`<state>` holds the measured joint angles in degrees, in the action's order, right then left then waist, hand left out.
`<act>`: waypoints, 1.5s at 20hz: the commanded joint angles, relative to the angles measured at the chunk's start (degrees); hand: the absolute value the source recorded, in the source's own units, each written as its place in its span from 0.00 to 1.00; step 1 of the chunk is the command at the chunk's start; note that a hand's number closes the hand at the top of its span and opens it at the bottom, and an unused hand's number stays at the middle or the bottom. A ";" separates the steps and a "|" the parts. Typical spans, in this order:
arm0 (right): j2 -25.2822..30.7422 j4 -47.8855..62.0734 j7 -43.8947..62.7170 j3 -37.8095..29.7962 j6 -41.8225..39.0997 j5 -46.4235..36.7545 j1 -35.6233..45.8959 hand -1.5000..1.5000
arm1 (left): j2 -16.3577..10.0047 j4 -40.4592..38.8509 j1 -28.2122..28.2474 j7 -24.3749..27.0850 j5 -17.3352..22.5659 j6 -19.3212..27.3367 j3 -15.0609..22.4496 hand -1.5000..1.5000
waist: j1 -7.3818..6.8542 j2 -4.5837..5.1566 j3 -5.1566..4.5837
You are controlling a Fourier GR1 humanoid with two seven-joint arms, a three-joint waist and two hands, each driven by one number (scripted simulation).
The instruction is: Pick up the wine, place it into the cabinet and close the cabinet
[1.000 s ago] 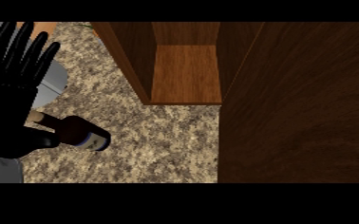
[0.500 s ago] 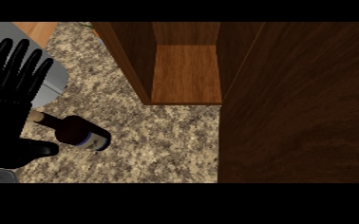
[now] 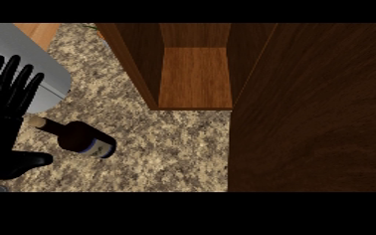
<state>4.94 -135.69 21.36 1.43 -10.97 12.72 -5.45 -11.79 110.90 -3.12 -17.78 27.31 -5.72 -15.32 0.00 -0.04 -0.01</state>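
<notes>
Sitting on speckled counter is a dark cylindrical bottle.

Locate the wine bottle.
In the head view, the wine bottle sits on the counter at lower left, beside the left hand, left of the open cabinet.

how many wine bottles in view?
1. The bottle sits on the counter at lower left, next to the left hand. The cabinet shows none; the wood panel at right could hide more.
</notes>
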 commanded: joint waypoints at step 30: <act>-2.23 -4.55 3.42 2.49 -1.38 -1.86 -1.69 0.00 | -2.84 -36.35 2.24 26.05 -8.70 -18.67 -5.90 0.00 | 0.14 0.02 0.00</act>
<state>3.41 -137.28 22.86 1.54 -12.50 11.64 -6.07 -14.25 78.91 -0.23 5.16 19.29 -22.46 -21.09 0.15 -0.01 0.00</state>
